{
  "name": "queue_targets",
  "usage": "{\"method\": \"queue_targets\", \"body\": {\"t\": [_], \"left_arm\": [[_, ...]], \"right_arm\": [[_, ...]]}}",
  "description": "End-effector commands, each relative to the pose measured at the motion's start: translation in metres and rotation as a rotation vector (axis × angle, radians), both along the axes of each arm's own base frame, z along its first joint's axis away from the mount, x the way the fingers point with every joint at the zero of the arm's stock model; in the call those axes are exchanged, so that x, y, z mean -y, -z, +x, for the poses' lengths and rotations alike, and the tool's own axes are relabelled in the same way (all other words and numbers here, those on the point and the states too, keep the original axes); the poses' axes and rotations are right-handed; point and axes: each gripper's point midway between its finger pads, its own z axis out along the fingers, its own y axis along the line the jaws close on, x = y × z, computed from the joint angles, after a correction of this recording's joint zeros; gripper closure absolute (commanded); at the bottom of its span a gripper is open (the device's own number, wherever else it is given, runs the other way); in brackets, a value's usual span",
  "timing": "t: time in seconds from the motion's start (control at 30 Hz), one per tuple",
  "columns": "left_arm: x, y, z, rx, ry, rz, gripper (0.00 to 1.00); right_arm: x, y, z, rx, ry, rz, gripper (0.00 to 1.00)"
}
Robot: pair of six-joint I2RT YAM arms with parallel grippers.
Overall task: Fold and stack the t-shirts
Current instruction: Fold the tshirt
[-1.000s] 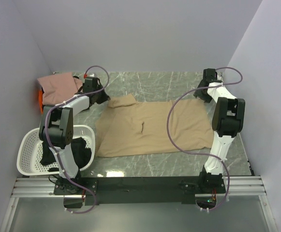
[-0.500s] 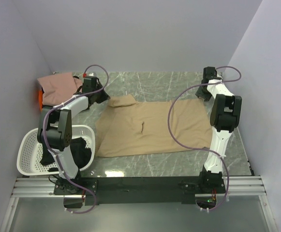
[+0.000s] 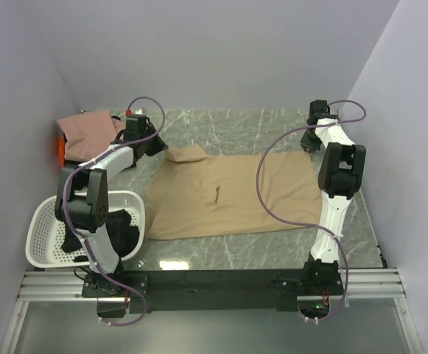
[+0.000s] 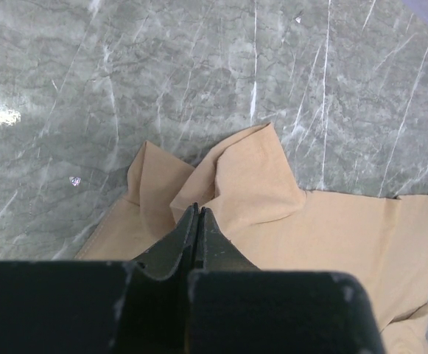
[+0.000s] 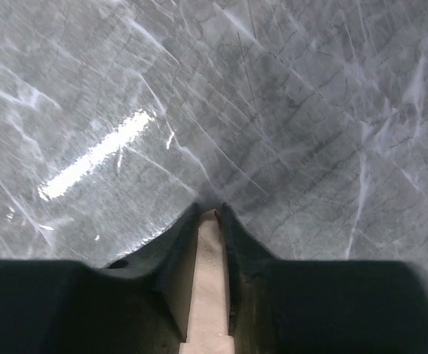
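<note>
The right gripper is narrowing from wide to a tight nip on the far right corner of the tan shirt, spread on the table; the left gripper, fully closed, is pinching its far left corner, readying a fold.

Fig.: robotics lab test cell, w/ plain walls boxing marble-look table; 2 arms on alu. rail.
</note>
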Motion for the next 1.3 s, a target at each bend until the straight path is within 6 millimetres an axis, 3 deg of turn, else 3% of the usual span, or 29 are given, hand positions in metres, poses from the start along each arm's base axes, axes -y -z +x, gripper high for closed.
{"method": "queue_targets", "body": {"t": [0.0,0.1,0.33,0.37,0.43,0.5,0.53,0.57,0.63,0.7,0.73,0.77,0.97,1.13,1.27], "left_arm": [[0.004,-0.031,0.002,0.080,0.028,-0.014,1.00],[0.004,-0.032,0.001,0.082,0.033,-0.013,1.00],[0.008,-0.043,0.000,0.120,0.055,-0.030,1.00],[0.011,-0.045,-0.002,0.122,0.071,-0.042,1.00],[0.014,-0.053,-0.002,0.152,0.085,-0.059,1.00],[0.017,-0.054,-0.007,0.157,0.101,-0.071,1.00],[0.017,-0.055,-0.008,0.160,0.104,-0.071,1.00],[0.017,-0.055,-0.009,0.160,0.106,-0.071,1.00],[0.015,-0.052,-0.014,0.154,0.104,-0.067,1.00],[0.014,-0.053,-0.020,0.158,0.103,-0.067,1.00],[0.014,-0.052,-0.023,0.158,0.106,-0.069,1.00],[0.014,-0.054,-0.025,0.165,0.106,-0.071,1.00],[0.004,-0.051,-0.048,0.160,0.065,-0.061,1.00],[-0.006,-0.063,-0.069,0.190,0.028,-0.054,1.00],[-0.021,-0.061,-0.091,0.187,-0.038,-0.027,1.00]], "right_arm": [[0.006,-0.007,0.005,0.010,0.016,-0.014,0.81],[0.004,-0.007,0.007,0.022,0.007,0.002,1.00],[-0.010,-0.017,0.005,0.086,-0.036,0.055,1.00],[-0.012,-0.031,0.005,0.121,-0.042,0.060,1.00],[-0.018,-0.035,0.001,0.145,-0.058,0.088,1.00],[-0.023,-0.056,0.001,0.206,-0.074,0.101,1.00],[-0.025,-0.051,-0.008,0.193,-0.076,0.111,1.00],[-0.028,-0.064,-0.010,0.223,-0.085,0.120,1.00],[-0.032,-0.062,-0.020,0.223,-0.092,0.130,1.00],[-0.035,-0.072,-0.027,0.248,-0.104,0.130,1.00],[-0.036,-0.065,-0.036,0.228,-0.102,0.132,1.00],[-0.037,-0.074,-0.039,0.247,-0.109,0.126,1.00],[-0.034,-0.079,-0.069,0.244,-0.104,0.093,1.00],[-0.029,-0.081,-0.096,0.232,-0.086,0.051,1.00],[-0.025,-0.082,-0.115,0.212,-0.077,0.022,1.00]]}}
